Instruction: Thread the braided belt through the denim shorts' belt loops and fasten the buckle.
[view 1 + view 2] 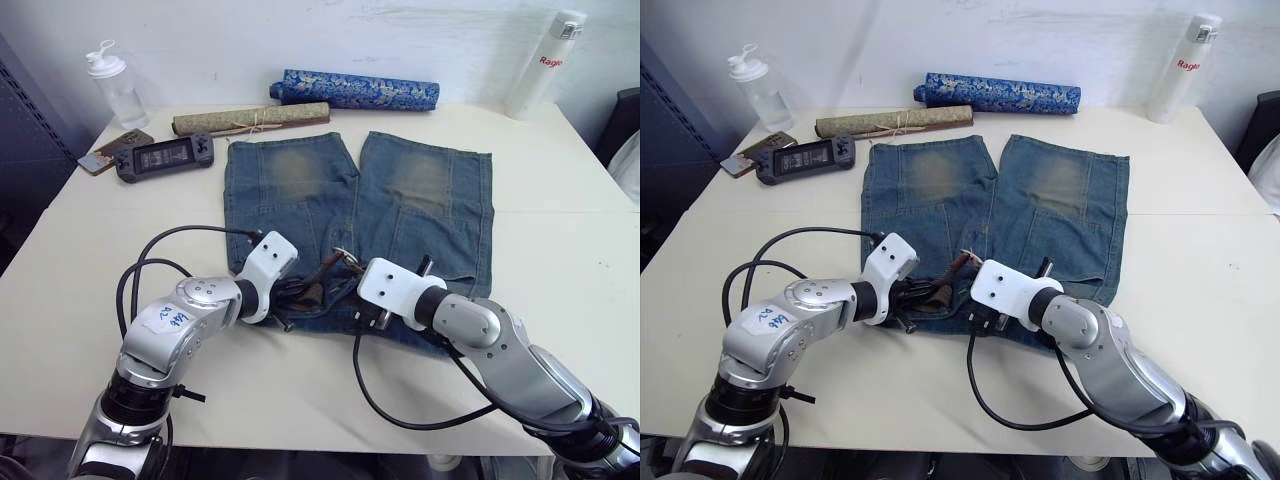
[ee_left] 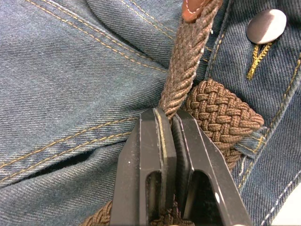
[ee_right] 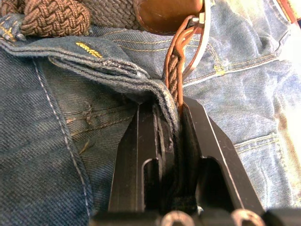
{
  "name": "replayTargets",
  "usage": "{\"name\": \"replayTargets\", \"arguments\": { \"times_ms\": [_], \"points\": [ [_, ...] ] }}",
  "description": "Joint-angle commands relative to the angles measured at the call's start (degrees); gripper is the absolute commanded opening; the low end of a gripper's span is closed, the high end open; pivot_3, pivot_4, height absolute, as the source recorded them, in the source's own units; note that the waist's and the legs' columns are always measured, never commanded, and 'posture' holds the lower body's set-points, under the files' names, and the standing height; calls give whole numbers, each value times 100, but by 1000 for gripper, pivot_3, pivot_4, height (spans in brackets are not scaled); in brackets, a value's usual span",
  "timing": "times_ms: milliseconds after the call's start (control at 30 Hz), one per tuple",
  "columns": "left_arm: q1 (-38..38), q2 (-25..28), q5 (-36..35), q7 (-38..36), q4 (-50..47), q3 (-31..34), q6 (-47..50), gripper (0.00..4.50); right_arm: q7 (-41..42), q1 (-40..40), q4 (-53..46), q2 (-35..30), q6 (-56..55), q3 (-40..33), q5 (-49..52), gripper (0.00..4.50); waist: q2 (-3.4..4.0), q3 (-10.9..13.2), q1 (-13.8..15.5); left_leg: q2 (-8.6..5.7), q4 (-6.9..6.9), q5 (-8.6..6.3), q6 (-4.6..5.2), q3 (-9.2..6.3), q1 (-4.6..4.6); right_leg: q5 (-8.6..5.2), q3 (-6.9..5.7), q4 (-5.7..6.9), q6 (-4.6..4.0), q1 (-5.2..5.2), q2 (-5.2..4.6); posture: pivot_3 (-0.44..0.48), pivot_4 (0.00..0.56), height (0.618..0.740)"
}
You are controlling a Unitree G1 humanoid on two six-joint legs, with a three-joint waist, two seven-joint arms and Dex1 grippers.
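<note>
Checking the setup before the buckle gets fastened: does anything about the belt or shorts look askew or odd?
Yes. The belt is bunched in a heap at the waistband of the shorts, not lying flat. The right gripper pinches a fold of denim together with the strap beside the buckle. The left gripper clamps the strap alone.

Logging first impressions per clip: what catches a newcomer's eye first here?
Both grippers meet at the near waistband of the denim shorts, spread in mid-table. The left gripper pinches the braided belt; the right gripper clamps belt and denim beside the buckle.
</note>
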Motion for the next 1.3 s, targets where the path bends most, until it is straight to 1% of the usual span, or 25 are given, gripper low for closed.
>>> {"name": "replayTargets", "arguments": {
  "times_ms": [33, 267, 400, 500, 633, 767, 867, 1000, 1100, 1300],
  "points": [
    [209, 63, 265, 230, 584, -93, 154, 0, 119, -2, -352, 60, -288, -57, -22, 42, 0, 0, -1, 0, 0, 0, 0, 0, 2, 0, 0, 0, 0, 2, 0, 0, 150, 637],
    [386, 130, 328, 245, 633, -203, 70, 0, 124, 54, -395, 276, -208, -226, 17, 42, 0, 0, -2, 0, -1, 0, 0, 0, 12, 0, -1, -1, 0, 15, 0, 0, 150, 637],
    [508, 257, 376, 222, 621, -264, -33, 0, 80, 114, -428, 698, 35, -507, 254, 42, 1, 0, -8, 2, -12, -1, 0, 0, 41, -2, -2, -7, -3, 40, 0, 0, 150, 637],
    [541, 338, 362, 192, 508, -296, -77, 0, 42, 220, -475, 1275, 526, -876, 599, 42, -5, -3, -15, 5, -40, -1, 1, 5, 88, -10, 0, -20, -18, 77, 0, 0, 150, 637],
    [556, 371, 319, 219, 399, -266, -21, 0, 12, 193, -487, 1504, 864, -1030, 749, 42, -4, -4, -27, 8, -64, 0, -1, 2, 100, -9, 0, -19, -15, 75, 4, 0, 150, 637],
    [520, 330, 289, 261, 397, -145, 42, 0, 71, 142, -475, 1322, 782, -916, 767, 42, -4, -4, -30, 8, -89, 8, -11, 2, 106, -7, -1, -25, -12, 73, 5, 0, 150, 637],
    [385, 258, 271, 270, 396, -144, 41, 0, 164, 131, -481, 1032, 637, -705, 715, 42, -4, -3, -32, 9, -93, 11, -16, 1, 106, -7, -2, -26, -12, 73, 5, 0, 150, 637],
    [164, 109, 274, 282, 436, -257, -9, 0, 279, 110, -369, 537, 305, -279, 514, 42, -4, -2, -22, 9, -94, 11, -16, 2, 106, -7, -4, -31, -12, 74, 4, 0, 150, 637],
    [64, 10, 309, 276, 520, -362, -181, 0, 325, 46, -190, 298, 159, 38, 318, 42, -6, -1, 8, 8, -95, 13, -15, 2, 104, -7, -6, -41, -12, 76, 4, 0, 150, 637],
    [25, -228, 357, 234, 584, -527, -535, 0, 483, -201, 173, 87, -228, 482, -12, 42, -8, 0, 25, 5, -98, 21, -8, 2, 100, -5, -7, -79, -15, 91, 4, 0, 150, 637]
  ]
}}
